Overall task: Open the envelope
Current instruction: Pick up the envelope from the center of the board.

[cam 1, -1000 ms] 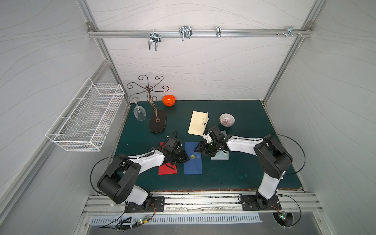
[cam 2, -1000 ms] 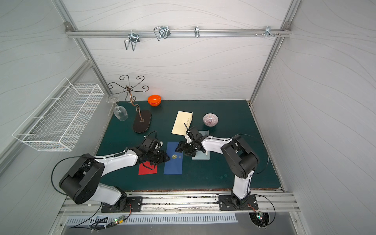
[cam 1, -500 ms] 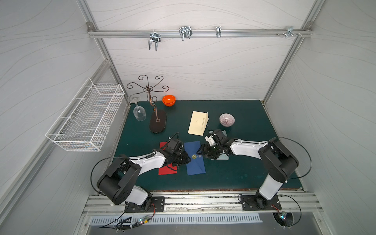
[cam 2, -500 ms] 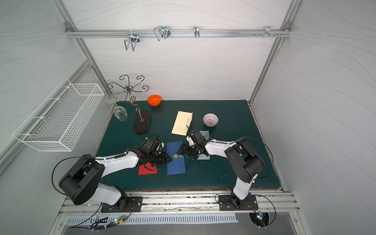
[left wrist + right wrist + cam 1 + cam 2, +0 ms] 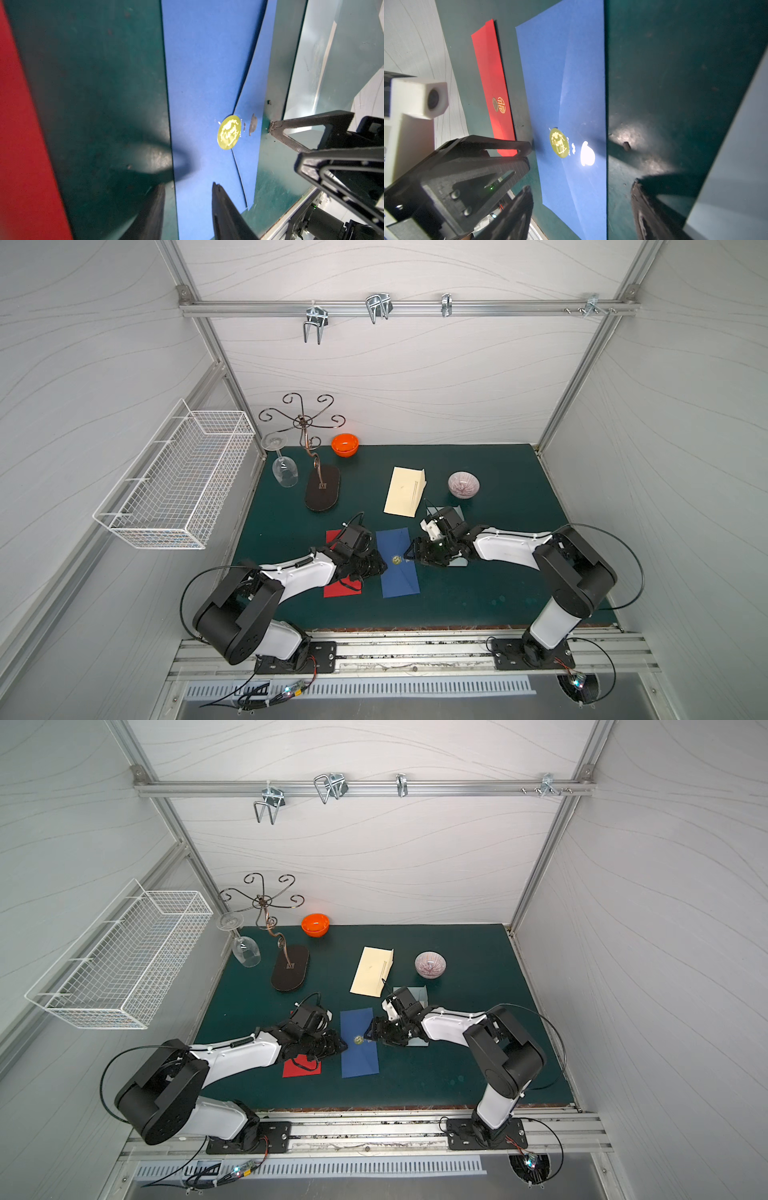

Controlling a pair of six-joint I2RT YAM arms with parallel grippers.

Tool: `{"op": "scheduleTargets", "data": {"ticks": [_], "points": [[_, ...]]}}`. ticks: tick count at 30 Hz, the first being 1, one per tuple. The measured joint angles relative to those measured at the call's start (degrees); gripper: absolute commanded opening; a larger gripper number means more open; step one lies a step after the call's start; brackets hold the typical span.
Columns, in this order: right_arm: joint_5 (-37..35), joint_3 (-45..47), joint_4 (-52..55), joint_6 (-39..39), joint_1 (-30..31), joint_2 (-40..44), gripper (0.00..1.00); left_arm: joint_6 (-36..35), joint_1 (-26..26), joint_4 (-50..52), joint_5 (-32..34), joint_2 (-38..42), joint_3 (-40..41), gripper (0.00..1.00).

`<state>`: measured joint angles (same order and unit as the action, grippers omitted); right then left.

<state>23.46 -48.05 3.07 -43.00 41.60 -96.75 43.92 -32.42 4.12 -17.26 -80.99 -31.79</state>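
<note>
Lying flat, blue envelope [image 5: 401, 580], flap shut under gold seal [image 5: 395, 559]; left pincer [image 5: 188, 185], right pincer [image 5: 581, 185] both apart.

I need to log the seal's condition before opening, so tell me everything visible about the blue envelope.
The blue envelope looks like matte paper. It lies flat on the green mat, beside a red envelope. Its triangular flap is closed, and a round gold seal holds down the tip, with a shiny smear next to it. The left pincer and the right pincer are both open. Each straddles one long edge of the envelope; contact is unclear.
</note>
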Motion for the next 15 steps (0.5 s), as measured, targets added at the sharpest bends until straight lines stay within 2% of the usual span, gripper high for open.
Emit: {"op": "scheduleTargets", "data": {"ticks": [15], "points": [[0.0, 0.02, 0.39, 0.09, -0.35, 0.0, 0.74, 1.14, 0.55, -1.22, 2.54, 4.15, 1.44, 0.42]]}}
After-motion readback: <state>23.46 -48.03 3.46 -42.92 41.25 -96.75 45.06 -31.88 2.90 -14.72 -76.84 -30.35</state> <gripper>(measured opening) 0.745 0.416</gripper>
